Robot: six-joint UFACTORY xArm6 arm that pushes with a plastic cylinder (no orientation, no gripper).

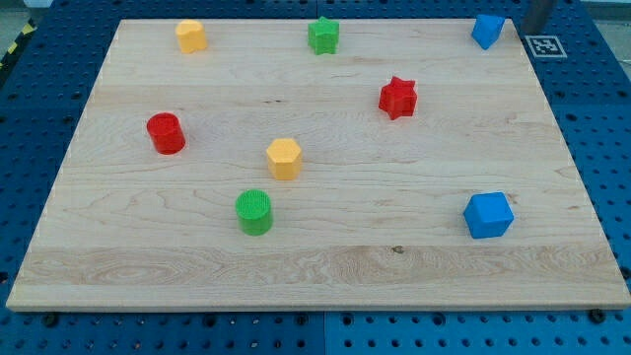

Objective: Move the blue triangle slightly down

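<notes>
The blue triangle [487, 31] lies at the top right corner of the wooden board [325, 266]. A short piece of my dark rod shows at the view's top edge, and my tip [532, 31] is just to the right of the blue triangle, close to it, with a small gap between them. The tip sits at the board's right edge.
A blue cube [489, 215] lies at the lower right. A red star [398, 98], a green star [323, 35], a yellow block [191, 36], a red cylinder [166, 133], a yellow hexagon [284, 158] and a green cylinder [254, 212] are spread over the board. A marker tag [545, 45] lies beside the top right corner.
</notes>
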